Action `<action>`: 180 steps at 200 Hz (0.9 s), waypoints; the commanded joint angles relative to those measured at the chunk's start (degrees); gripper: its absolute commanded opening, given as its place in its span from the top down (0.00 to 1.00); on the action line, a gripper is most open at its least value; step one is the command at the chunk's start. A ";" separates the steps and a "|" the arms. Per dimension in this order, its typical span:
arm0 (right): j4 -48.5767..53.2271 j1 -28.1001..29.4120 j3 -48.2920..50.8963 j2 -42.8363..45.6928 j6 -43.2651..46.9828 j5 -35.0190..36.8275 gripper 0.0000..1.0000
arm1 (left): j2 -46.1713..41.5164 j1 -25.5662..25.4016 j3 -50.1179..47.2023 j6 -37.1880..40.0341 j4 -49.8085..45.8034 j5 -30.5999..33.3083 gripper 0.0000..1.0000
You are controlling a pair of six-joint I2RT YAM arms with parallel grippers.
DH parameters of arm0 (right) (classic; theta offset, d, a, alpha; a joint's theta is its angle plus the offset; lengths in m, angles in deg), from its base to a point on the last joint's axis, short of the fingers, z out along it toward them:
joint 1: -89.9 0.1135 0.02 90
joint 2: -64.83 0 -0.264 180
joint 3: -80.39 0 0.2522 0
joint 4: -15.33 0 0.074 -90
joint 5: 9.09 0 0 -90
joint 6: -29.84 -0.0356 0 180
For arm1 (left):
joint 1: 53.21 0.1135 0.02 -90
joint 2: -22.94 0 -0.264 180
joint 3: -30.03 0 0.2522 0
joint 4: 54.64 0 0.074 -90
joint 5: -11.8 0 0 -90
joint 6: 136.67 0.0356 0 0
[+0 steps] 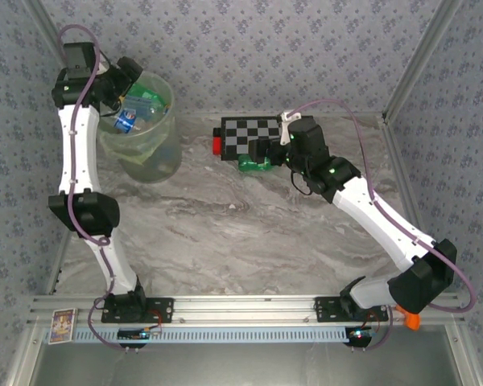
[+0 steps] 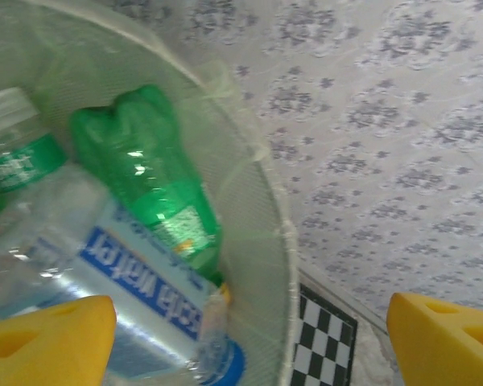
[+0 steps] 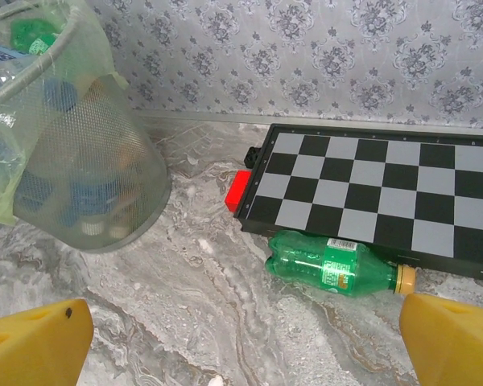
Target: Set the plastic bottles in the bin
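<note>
My left gripper [image 2: 241, 342] hangs spread wide and empty over the bin [image 2: 267, 209]. Inside I see a clear blue-labelled bottle lying on a green bottle, with a green-labelled one [image 2: 16, 161] beside them. My right gripper [image 3: 241, 338] is also wide and empty, near a second green bottle [image 3: 330, 265] that lies on the table [image 3: 193, 297] against the checkerboard [image 3: 370, 185].

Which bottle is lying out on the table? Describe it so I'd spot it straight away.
Find the black-and-white checkerboard at the back of the marble table. Along its near edge a green bottle lies on its side. Unlike the bottles in the bin, it rests on bare table, yellowish cap showing.
</note>
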 commanded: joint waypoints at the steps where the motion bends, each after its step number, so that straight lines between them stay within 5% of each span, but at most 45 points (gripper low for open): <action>1: 1.03 0.37 -0.83 0.39 0.22 1.49 0.00 | -4.00 0.54 -4.23 1.88 -1.82 1.83 0.13; 54: 0.77 0.37 -1.46 -0.61 0.38 0.95 0.00 | -13.08 0.89 -21.67 -0.50 6.99 0.73 0.13; 180: 2.70 0.40 -1.21 -0.58 -0.98 0.68 0.00 | -12.52 -2.52 -12.61 2.58 5.54 -2.93 0.11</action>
